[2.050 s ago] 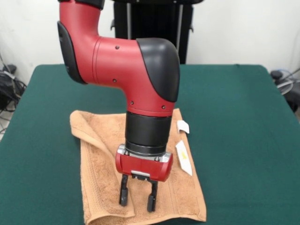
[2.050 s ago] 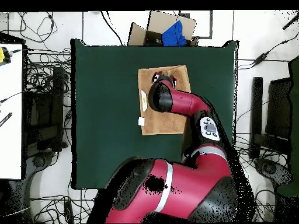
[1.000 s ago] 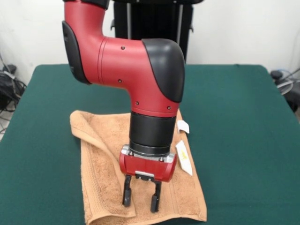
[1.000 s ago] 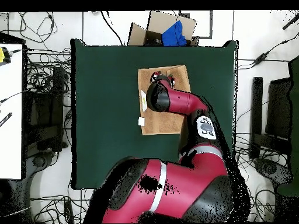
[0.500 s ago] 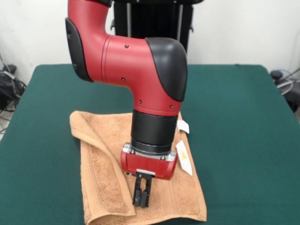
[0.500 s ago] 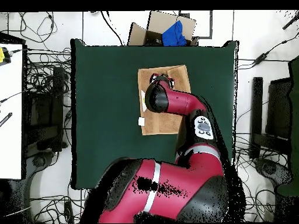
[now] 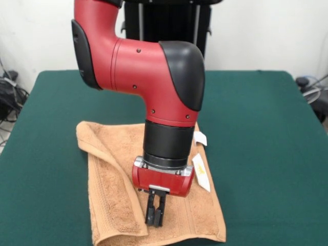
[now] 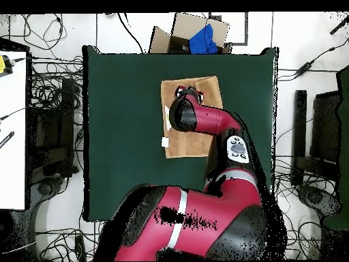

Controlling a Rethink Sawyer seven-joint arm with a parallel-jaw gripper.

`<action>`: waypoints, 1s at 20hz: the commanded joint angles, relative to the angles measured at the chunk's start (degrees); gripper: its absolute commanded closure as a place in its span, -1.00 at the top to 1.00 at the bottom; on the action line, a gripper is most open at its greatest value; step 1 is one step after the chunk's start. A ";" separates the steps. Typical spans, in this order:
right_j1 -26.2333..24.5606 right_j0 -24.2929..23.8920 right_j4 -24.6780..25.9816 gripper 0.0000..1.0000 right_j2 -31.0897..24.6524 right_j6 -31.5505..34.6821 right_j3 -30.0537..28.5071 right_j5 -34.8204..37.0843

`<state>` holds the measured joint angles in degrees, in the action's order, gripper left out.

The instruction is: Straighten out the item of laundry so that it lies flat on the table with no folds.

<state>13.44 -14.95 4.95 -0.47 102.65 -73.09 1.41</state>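
The orange-tan towel (image 7: pixel 110 179) lies on the green table (image 7: pixel 256 133) near its front edge. Its left part is folded over the rest, and the flap's edge runs diagonally down the middle. Two white tags (image 7: pixel 201 171) lie at its right edge. My gripper (image 7: pixel 155 218) points down at a slant with its fingers pressed together on the flap's edge near the towel's front, shut on the cloth. In the overhead view the towel (image 8: pixel 178 140) shows partly under the arm, and the gripper (image 8: pixel 189 89) is over its far end.
The red arm (image 7: pixel 148 72) hides the towel's middle. A cardboard box with a blue thing (image 8: pixel 198 37) stands beyond the table's far edge in the overhead view. Cables lie on the floor around the table.
The gripper stayed low at the towel and its fingers went from open to shut at the flap's edge. Nothing has moved in the last half second.
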 commanded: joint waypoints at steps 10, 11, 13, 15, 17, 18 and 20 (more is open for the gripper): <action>-0.97 1.30 -1.17 1.00 0.87 7.92 -2.59 4.68; -1.02 1.47 -1.26 1.00 1.13 7.90 -2.42 4.99; -1.03 2.32 -1.48 1.00 2.37 7.92 -1.91 5.77; -0.94 2.60 -1.62 1.00 2.97 8.16 -2.05 5.75; -0.87 3.31 -1.92 1.00 4.13 8.83 -2.49 5.40; -0.54 4.11 -2.39 1.00 5.15 9.64 -3.01 5.28; 0.85 4.99 -2.94 1.00 6.13 10.79 -4.69 5.39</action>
<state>13.44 -12.83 4.93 2.22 102.65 -73.10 1.41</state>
